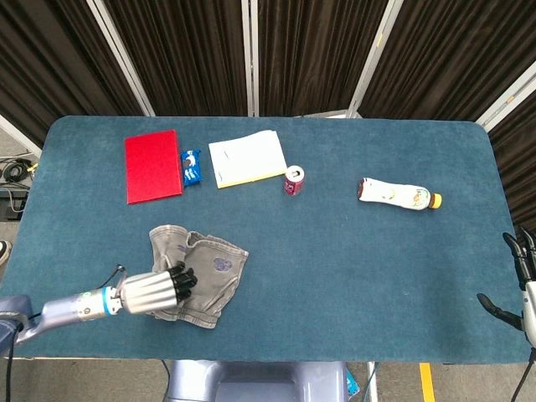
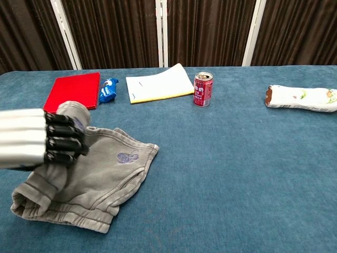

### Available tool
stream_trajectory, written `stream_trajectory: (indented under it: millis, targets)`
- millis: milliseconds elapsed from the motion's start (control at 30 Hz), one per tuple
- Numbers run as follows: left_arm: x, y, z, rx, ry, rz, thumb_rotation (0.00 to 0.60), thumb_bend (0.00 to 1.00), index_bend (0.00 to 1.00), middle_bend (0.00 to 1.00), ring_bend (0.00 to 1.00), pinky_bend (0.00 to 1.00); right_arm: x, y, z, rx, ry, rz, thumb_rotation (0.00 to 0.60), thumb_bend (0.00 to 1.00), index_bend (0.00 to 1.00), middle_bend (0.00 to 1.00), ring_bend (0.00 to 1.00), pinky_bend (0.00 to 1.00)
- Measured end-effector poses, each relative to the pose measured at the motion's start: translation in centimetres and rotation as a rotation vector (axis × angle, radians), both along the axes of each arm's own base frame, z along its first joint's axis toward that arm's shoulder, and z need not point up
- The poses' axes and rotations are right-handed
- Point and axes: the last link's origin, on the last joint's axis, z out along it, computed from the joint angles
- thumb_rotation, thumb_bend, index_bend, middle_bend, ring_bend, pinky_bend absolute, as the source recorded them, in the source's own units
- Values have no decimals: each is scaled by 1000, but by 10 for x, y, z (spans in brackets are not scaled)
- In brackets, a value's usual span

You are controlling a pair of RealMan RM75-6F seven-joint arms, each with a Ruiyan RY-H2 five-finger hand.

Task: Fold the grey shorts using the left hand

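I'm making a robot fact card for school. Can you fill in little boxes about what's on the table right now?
shorts: crumpled grey cotton shorts, partly folded, near front edge
left hand: on the shorts, dark fingers curled into the cloth
right hand: off the table's right end, holding nothing
behind: flat red book, red drink can upright, white plastic bottle lying down

- grey shorts (image 2: 100,174): soft, matt, washed-looking cloth
- table (image 2: 237,174): matt blue felt-like covering
- can (image 2: 202,89): glossy metal
- left hand (image 2: 31,145): smooth silvery shell, black fingers (image 2: 63,142)

Bare table (image 1: 352,268) right of shorts (image 1: 213,272); folder (image 1: 152,165), notepad (image 1: 246,157), can (image 1: 293,180) behind.
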Motion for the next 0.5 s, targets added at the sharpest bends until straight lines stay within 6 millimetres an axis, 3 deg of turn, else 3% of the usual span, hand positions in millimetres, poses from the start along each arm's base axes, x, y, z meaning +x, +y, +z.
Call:
stream_trajectory:
  millis: [333, 367, 433, 500]
  targets:
    - [32, 0, -37, -50, 98, -117, 600, 524, 670, 326, 301, 393, -1, -1, 1, 3, -5, -9, 600, 0, 87, 0, 0, 0]
    - [34, 0, -41, -52, 105, -123, 600, 518, 620, 301, 283, 375, -1, -1, 2, 4, -5, -9, 600, 0, 87, 0, 0, 0]
    - [38, 0, -50, -53, 120, -134, 600, 411, 272, 122, 129, 250, -1, -1, 2, 4, -6, -10, 600, 0, 86, 0, 0, 0]
    - [39, 1, -55, -42, 138, -138, 600, 277, 31, 7, 14, 110, -1, -1, 2, 5, -6, -11, 600, 0, 87, 0, 0, 0]
